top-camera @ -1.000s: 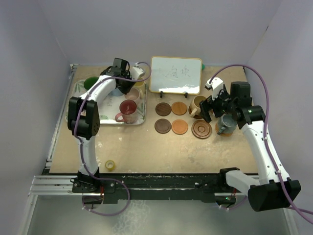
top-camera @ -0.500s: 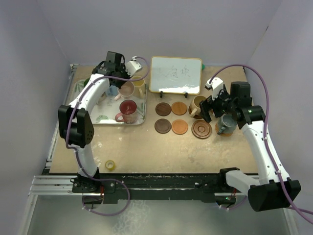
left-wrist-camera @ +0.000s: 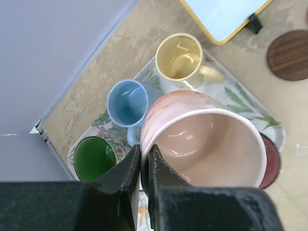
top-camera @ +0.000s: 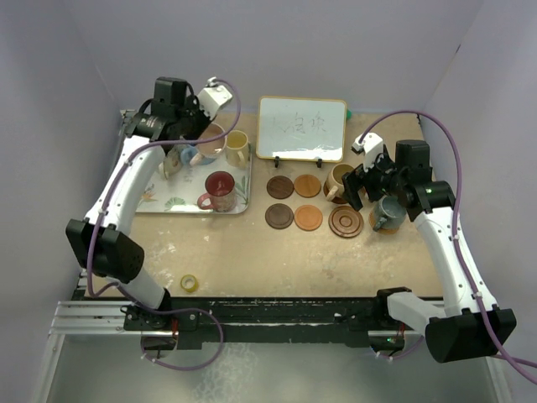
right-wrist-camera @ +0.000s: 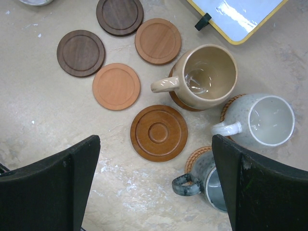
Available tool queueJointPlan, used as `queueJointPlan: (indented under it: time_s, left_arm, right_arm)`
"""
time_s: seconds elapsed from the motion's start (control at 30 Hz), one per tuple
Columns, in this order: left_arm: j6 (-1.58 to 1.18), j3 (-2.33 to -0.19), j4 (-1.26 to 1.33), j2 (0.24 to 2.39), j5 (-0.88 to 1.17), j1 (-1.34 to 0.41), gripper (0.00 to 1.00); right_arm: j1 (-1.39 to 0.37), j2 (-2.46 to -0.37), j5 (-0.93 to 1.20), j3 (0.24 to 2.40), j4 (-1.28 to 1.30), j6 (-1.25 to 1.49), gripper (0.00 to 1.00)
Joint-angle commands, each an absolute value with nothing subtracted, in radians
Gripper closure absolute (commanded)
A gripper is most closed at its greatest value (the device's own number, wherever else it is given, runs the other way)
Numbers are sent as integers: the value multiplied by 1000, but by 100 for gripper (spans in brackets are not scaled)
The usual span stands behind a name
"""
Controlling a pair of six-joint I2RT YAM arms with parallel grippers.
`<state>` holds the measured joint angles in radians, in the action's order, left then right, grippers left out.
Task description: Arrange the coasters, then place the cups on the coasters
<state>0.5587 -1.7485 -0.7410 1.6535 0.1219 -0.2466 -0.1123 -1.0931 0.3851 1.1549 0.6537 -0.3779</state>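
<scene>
My left gripper [left-wrist-camera: 144,168] is shut on the rim of the pink cup [left-wrist-camera: 207,139], one finger inside and one outside, and holds it above the tray [left-wrist-camera: 250,103]. Below it stand the yellow cup [left-wrist-camera: 179,57], the light blue cup [left-wrist-camera: 127,102], the green-lined cup [left-wrist-camera: 94,158] and the red cup [top-camera: 220,186]. My right gripper [right-wrist-camera: 155,144] hangs open over the ringed coaster [right-wrist-camera: 159,133]. Bare wooden coasters [right-wrist-camera: 116,86] lie beside it. The tan cup [right-wrist-camera: 208,74], white cup [right-wrist-camera: 264,120] and grey cup [right-wrist-camera: 211,180] each sit on a coaster.
A small whiteboard [top-camera: 302,128] stands at the back centre. A yellow tape roll [top-camera: 190,283] lies near the front left. The walls close in on the left, back and right, and the left arm [top-camera: 126,180] reaches close to the left wall.
The left arm has lifted the pink cup off the tray and swung up and to the left. The right arm has not moved.
</scene>
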Motion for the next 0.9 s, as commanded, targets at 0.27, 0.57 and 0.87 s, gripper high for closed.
queueJointPlan:
  time_s: [0.27,0.57,0.87]
  left_arm:
    - [180,-1780,-708,1527,298,-311,97]
    - [123,-1525,-605,1452,249,-488,97]
    - [104,-1284,-534,1413,202,-653,97]
  right_arm:
    - [-109,-1084,374,1156,625,-342,0]
    - [-103,-1072,354,1145,626,-337,0]
    - [-101,-1084,324,1143,605,-348,0]
